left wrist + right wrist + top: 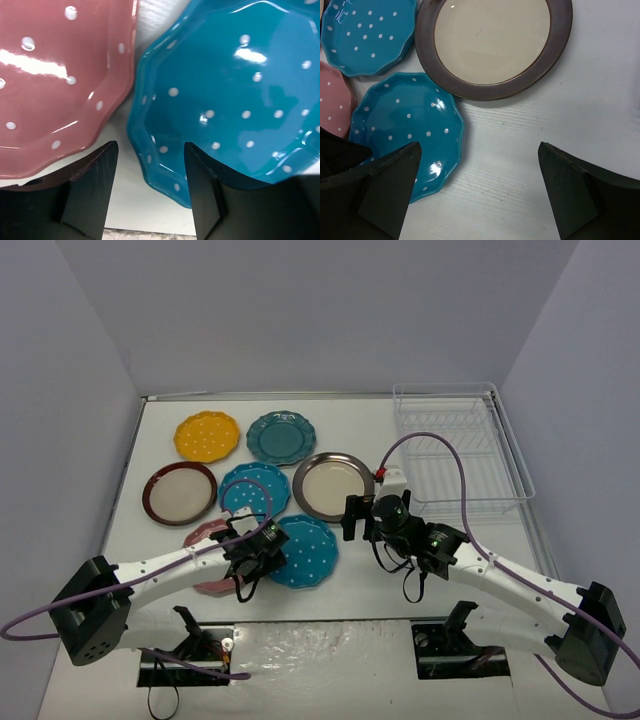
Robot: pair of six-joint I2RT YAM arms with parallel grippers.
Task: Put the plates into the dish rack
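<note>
Crowding is the main hazard. The left gripper (150,150), its jaws spread and holding nothing, hangs low over the narrow strip of tabletop (140,212) between the pink plate (45,85) and the near blue plate (235,95), whose rims almost touch. If it closes here, one finger could land on the pink rim and drag or tip that plate. The glossy scalloped blue rim could also slip out of a shallow pinch. Both plates lie flat, so there is little edge to get under, and a finger may only scrape the tabletop.

The near blue plate's rim sits between the left gripper's fingers, while the pink plate's edge runs beneath the finger on its side. The right gripper (479,147), also spread wide and empty, hovers over bare tabletop, with the near blue plate to one side and the brown-rimmed plate (495,40) just ahead. The dish rack (460,450) stands empty, well apart at the far right, and all seven plates lie on the tabletop.
</note>
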